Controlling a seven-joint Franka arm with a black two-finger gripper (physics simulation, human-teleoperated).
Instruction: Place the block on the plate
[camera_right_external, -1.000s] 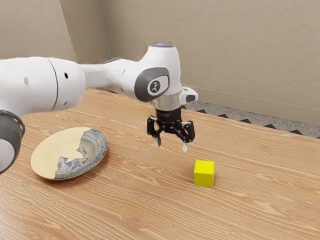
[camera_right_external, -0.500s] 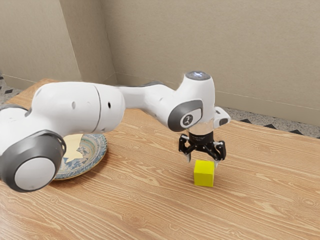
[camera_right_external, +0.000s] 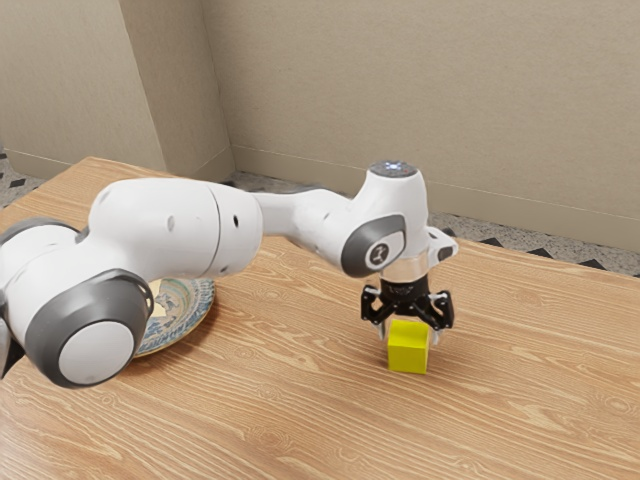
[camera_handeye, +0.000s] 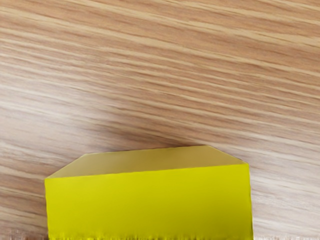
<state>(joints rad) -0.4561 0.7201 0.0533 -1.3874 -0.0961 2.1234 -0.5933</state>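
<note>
The gripper (camera_right_external: 409, 336) is low over the table, open, with one finger on each side of the yellow block (camera_right_external: 408, 349). Its fingertips reach down past the block's top edge, and the block hides part of the space between them. In the wrist view, the yellow block (camera_handeye: 150, 202) lies large at the lower edge, just under the hand. At the exterior view's left, the patterned plate (camera_right_external: 198, 312) rests on the table, partly covered by the arm.
The wooden table (camera_right_external: 520, 400) extends around the block and the plate. Behind it stands a plain beige wall (camera_right_external: 450, 90). The arm's large joints hang over the plate's side of the table.
Over the last second my hand has moved toward the exterior view's right and down, from above and beside the block to around it. The arm now covers much of the plate. The block stays put.
</note>
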